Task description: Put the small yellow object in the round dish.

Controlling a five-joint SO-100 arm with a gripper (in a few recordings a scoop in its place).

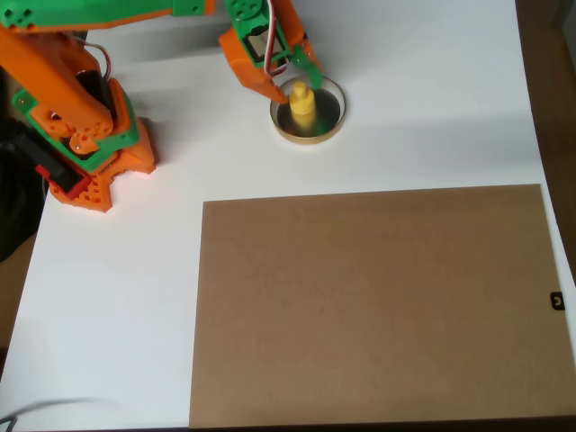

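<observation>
Nearest the lower edge of the overhead view, a large flat brown board [373, 301] lies on the white table [117, 306], close to the work area. Further up, at the left, stands the orange and green printed arm base [85, 126].

Beyond that, near the top centre, the small shallow round dish with dark inside and pale tan rim [308, 110] rests on the table. The small bright yellow plastic object [302, 103], a round base with a narrower knob on top, stands upright inside the dish, over its dark floor. The orange and green two-finger gripper [295, 79] hangs at the upper left rim of the dish, its fingertips close against the yellow object. Whether the fingers clamp the object or stand slightly apart from it cannot be determined; the picture is blurred there.

Handling assessment: the object appears light, rigid and smooth, hence liable to slip or topple. The recommended hold is across the narrower knob, with light pressure. It is unlikely to be fragile. The dish also looks light and may slide if nudged.
</observation>
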